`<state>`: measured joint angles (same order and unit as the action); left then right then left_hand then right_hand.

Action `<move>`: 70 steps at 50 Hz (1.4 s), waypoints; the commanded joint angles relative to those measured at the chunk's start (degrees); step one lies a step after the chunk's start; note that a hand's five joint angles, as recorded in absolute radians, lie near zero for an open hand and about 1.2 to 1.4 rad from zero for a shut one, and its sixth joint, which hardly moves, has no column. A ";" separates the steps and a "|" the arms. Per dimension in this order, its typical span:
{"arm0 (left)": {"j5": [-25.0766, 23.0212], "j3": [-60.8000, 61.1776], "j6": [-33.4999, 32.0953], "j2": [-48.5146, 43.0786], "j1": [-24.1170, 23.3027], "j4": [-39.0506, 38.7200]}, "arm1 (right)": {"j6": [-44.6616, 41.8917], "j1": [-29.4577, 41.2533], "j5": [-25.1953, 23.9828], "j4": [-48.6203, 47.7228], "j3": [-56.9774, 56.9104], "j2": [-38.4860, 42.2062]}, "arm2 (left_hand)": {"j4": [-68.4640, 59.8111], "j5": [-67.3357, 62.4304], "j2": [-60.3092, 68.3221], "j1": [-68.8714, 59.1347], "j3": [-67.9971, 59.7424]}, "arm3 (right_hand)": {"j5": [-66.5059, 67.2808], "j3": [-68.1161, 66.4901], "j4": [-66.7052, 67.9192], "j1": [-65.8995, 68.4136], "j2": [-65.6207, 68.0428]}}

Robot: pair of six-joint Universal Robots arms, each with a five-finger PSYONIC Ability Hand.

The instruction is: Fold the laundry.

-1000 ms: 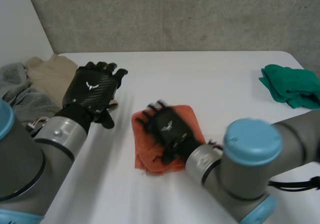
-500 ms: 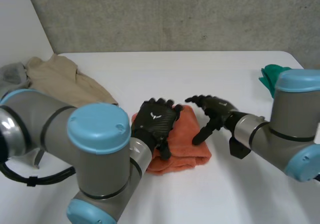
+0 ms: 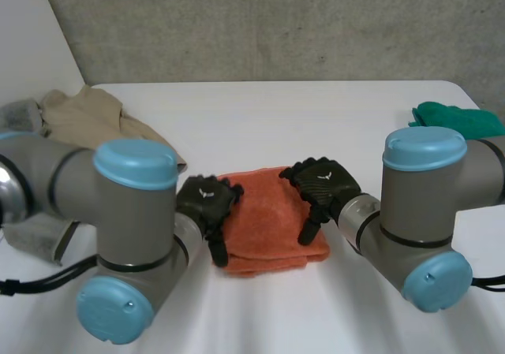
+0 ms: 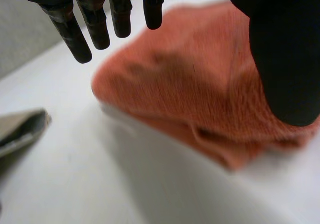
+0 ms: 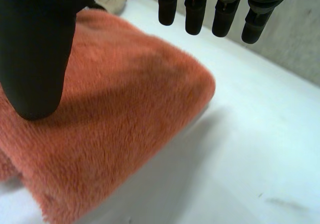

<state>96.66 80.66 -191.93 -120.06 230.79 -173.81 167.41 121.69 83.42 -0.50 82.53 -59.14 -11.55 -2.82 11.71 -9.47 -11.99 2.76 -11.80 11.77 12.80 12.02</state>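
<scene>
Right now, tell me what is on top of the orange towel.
The left hand is over the orange towel's left edge, the right hand over its right edge, both open, thumbs above the cloth. Nothing else lies on it. The cloth under the palms is hidden.

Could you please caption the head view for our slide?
Left hand and right hand, both open, flank a folded orange towel.

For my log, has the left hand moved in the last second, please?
Yes: the left hand went from the beige garment across to the orange towel.
</scene>
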 commanded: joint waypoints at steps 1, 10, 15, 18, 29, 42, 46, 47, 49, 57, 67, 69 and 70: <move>-3.93 -0.24 1.74 8.43 2.03 -0.74 | -4.11 3.82 4.38 -5.82 7.54 -7.56 | 1.55 2.82 -1.71 -0.53 1.99 | -2.76 1.80 -1.77 -2.80 -2.02; -21.93 -0.24 1.82 17.75 5.99 1.45 | -10.53 9.71 7.55 -16.72 21.78 -12.14 | 1.55 2.82 -1.71 -0.53 1.99 | -2.76 1.80 -1.77 -2.80 -2.02; -35.20 -0.33 2.00 20.57 6.69 4.96 | -10.27 11.82 9.56 -24.17 24.95 -8.46 | 1.55 2.82 -1.71 -0.53 1.99 | -2.76 1.80 -1.77 -2.80 -2.02; -39.08 -0.24 2.09 20.92 6.34 6.46 | -10.88 12.17 10.45 -27.87 24.61 -5.65 | 1.55 2.82 -1.71 -0.53 1.99 | -2.76 1.80 -1.77 -2.80 -2.02; -39.71 0.37 1.82 20.05 3.53 6.82 | -15.45 11.91 10.62 -35.35 20.04 2.89 | 1.55 2.82 -1.71 -0.53 1.99 | -2.76 1.80 -1.77 -2.80 -2.02; -38.30 0.46 2.00 20.04 3.35 4.88 | -16.86 11.12 10.19 -36.15 15.82 5.97 | 1.55 2.82 -1.71 -0.53 1.99 | -0.91 -0.04 0.07 -0.96 -0.18; -38.13 0.37 2.00 20.04 3.62 4.88 | -16.77 10.85 9.40 -35.89 14.41 6.41 | 1.55 2.82 -1.71 -0.53 1.99 | 5.14 -6.09 6.13 5.10 5.87; -38.13 0.46 2.00 20.04 3.62 4.88 | -16.77 10.85 9.22 -35.88 14.06 6.50 | 1.55 2.82 -1.71 -0.53 1.99 | 6.32 -7.27 7.30 6.27 7.05; -38.13 0.46 2.00 20.04 3.79 4.88 | -16.77 10.77 8.61 -35.71 13.10 6.76 | 1.55 2.82 -1.71 -0.53 1.99 | 9.67 -10.63 10.66 9.63 10.41; -38.13 0.81 2.09 20.31 4.58 4.80 | -16.59 10.59 6.59 -33.95 9.76 8.60 | 1.55 2.82 -1.71 -0.53 1.99 | 32.68 -33.63 33.66 32.63 33.41; -38.04 -0.24 2.09 21.18 5.64 4.71 | -15.02 7.69 5.62 -32.55 4.22 7.21 | 1.55 2.82 -1.71 -0.53 1.99 | 67.24 -68.20 68.23 67.20 67.98; -37.78 -1.12 2.26 21.71 5.90 4.36 | -13.35 6.20 5.62 -32.54 2.64 5.54 | 1.55 2.82 -1.71 -0.53 1.99 | 67.24 -68.20 68.23 67.20 67.98; -37.60 -1.47 2.44 21.98 5.99 4.18 | -12.82 5.67 5.53 -32.46 2.11 5.18 | 1.55 2.82 -1.71 -0.53 1.99 | 67.24 -68.20 68.23 67.20 67.98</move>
<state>58.58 80.77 -189.82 -99.21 236.20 -169.08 151.75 130.35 89.02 -33.22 87.81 -50.72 -11.55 -2.82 11.71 -9.47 -12.00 49.94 -64.97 67.26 55.23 63.83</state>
